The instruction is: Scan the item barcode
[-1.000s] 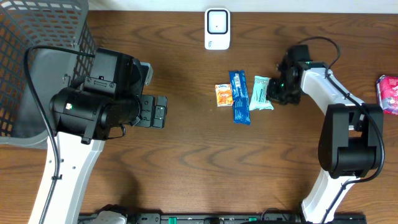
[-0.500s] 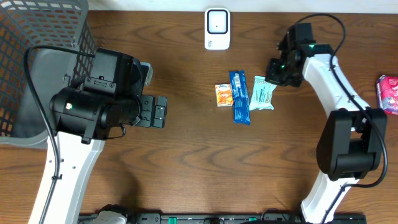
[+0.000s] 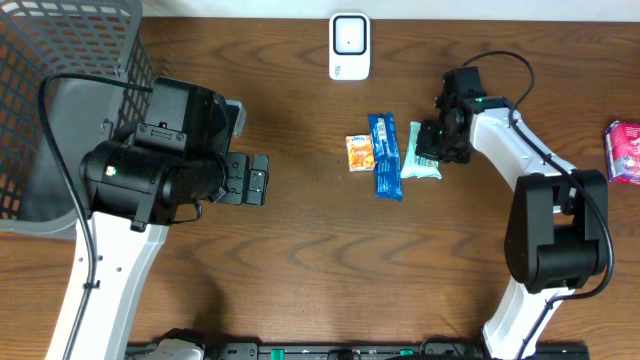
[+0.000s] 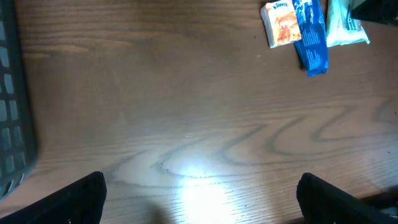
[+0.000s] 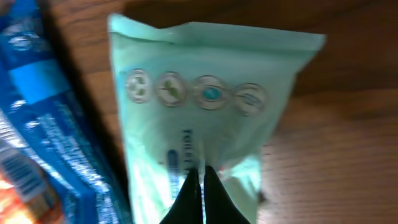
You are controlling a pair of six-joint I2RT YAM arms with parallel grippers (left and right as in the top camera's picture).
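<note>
Three items lie side by side mid-table: an orange packet (image 3: 359, 153), a blue packet (image 3: 385, 156) and a mint green packet (image 3: 420, 152). My right gripper (image 3: 432, 140) sits over the mint packet's right part. In the right wrist view the mint packet (image 5: 205, 99) fills the frame, and my right gripper (image 5: 200, 173) is shut with the packet's thin centre seam pinched between the tips. The blue packet (image 5: 43, 124) lies to its left. My left gripper (image 4: 199, 202) stands wide open over bare wood, far left of the items (image 4: 309, 31). A white scanner (image 3: 349, 45) stands at the back edge.
A dark mesh basket (image 3: 60, 60) fills the back left corner beside the left arm. A pink packet (image 3: 625, 150) lies at the right edge. The right arm's white links (image 3: 540, 170) run along the right side.
My right gripper swung up toward the back, then came back down over the mint packet's right part. The left arm has not moved.
</note>
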